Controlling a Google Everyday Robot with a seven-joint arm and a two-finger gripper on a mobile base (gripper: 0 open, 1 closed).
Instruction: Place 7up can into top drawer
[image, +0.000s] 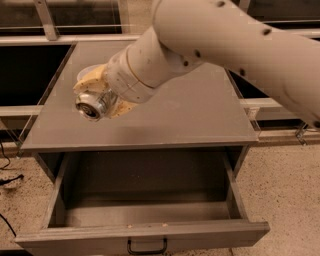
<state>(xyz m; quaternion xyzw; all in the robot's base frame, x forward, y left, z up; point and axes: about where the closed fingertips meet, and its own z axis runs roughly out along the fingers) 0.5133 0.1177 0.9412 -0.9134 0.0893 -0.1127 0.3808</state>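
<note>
My gripper (100, 97) is shut on the 7up can (91, 104), a silvery can whose round end faces the camera. It holds the can lying sideways, lifted above the left part of the grey tabletop (200, 115). The yellowish fingers (90, 82) clasp the can from both sides. The top drawer (145, 232) stands pulled wide open below the tabletop, its inside bare, its dark handle (146, 247) at the front panel's middle. The can is above the tabletop, behind the drawer's opening.
A white bowl (85, 75) sits at the tabletop's back left, mostly hidden behind my gripper. My big beige arm (225, 45) crosses the upper right. Metal rails (45, 20) run behind the table. Speckled floor (290, 190) lies to the right; dark cables (7, 180) at the left.
</note>
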